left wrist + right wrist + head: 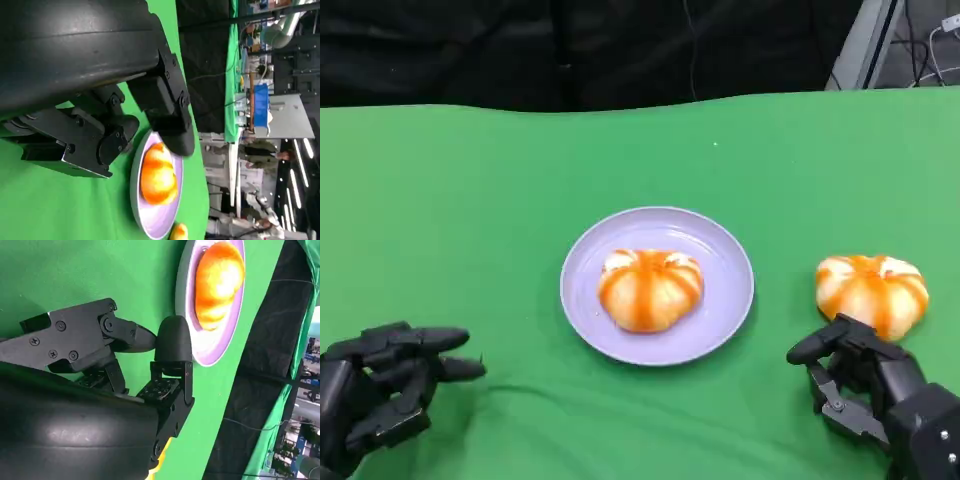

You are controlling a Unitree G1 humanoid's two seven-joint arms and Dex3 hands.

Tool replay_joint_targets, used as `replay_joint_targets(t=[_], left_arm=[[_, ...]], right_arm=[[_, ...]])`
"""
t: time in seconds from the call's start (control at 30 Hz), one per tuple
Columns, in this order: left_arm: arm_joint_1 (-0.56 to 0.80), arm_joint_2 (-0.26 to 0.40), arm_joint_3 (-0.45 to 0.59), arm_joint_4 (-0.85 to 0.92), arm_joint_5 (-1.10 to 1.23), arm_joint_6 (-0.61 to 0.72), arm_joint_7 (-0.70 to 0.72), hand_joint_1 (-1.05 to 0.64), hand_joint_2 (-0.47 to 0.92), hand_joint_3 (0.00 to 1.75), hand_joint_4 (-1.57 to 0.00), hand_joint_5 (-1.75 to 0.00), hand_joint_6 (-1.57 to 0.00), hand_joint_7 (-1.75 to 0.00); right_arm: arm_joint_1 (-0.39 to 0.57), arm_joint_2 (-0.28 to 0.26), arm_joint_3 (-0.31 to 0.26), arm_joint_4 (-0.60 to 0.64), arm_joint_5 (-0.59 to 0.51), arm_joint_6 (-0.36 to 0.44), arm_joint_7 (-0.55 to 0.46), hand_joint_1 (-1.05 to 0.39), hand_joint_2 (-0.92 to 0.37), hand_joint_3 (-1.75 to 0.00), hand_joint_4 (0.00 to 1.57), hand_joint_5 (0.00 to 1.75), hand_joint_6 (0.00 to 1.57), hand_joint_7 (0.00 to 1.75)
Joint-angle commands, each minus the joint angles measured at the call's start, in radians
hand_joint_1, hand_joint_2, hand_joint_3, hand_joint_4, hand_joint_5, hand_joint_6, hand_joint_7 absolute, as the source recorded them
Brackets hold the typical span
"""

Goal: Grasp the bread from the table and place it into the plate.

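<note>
The lilac plate (722,315) is sitting in the middle of the green table (470,210), and it is holding 1 bread (649,288), a round orange-glazed bun with white patches on top. The bun is lying inside the plate, a little toward the left side of it, and the plate rim is showing all around it.

In total, 2 breads are showing. The second bread (872,290) is lying directly on the table, to the right of the plate and apart from it. There is 1 plate.

The right hand (865,385) is sitting just in front of this second bread. Its fingers are curling loosely with nothing between them, and the closest fingertip is lying very near the bun; I cannot tell if it is touching.

The left hand (382,385) is resting at the near left of the table, well apart from the plate. It is gripping nothing, and its fingers are pointing to the right, slightly spread.

In the left wrist view, the plate and its bread are appearing past the black fingers (172,125).
</note>
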Motion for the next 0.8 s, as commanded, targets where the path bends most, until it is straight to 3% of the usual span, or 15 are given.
replay_joint_targets(t=[0.03,0.8], left_arm=[[-0.010,0.022,0.001,0.015,0.026,-0.032,0.054,0.00,0.45,1.35,-1.10,-1.32,-1.13,-1.06],[-0.004,0.027,-0.018,0.025,0.072,-0.042,0.110,-0.02,0.47,1.33,-1.02,-1.49,-1.03,-1.23]], right_arm=[[0.014,-0.013,-0.005,0.019,0.003,0.010,0.001,-0.18,-0.85,-0.63,0.72,1.75,0.72,1.29],[0.009,-0.014,-0.005,0.020,0.004,0.015,0.000,-0.18,-0.84,-0.64,0.73,1.75,0.73,1.28]])
